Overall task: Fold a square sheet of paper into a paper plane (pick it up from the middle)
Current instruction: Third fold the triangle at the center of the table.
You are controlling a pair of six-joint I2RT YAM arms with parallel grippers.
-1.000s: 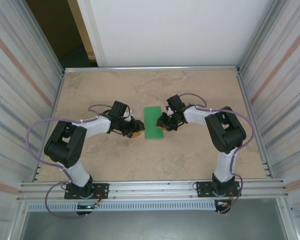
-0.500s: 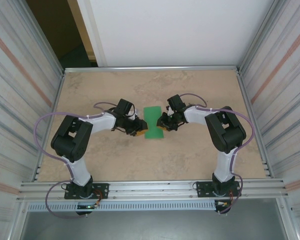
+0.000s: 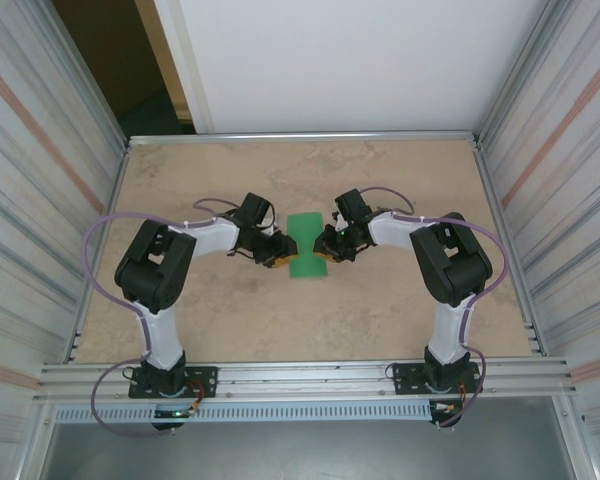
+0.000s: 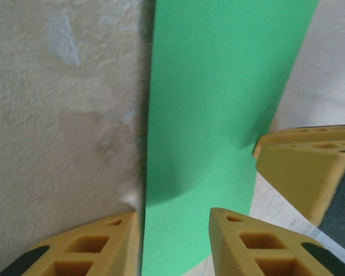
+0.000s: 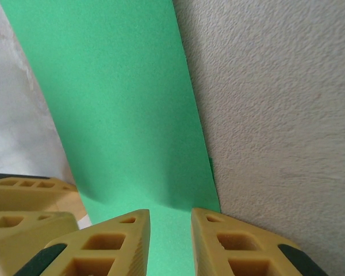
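Left pincer and right pincer, both parted, sit at opposite edges of the green paper sheet.

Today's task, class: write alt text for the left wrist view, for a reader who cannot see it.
A strip of bright green paper lies on a beige mottled table, running top to bottom. At the bottom, the open left hand has its yellow fingertips either side of the paper's left edge. The right hand's fingertip sits at the right edge.
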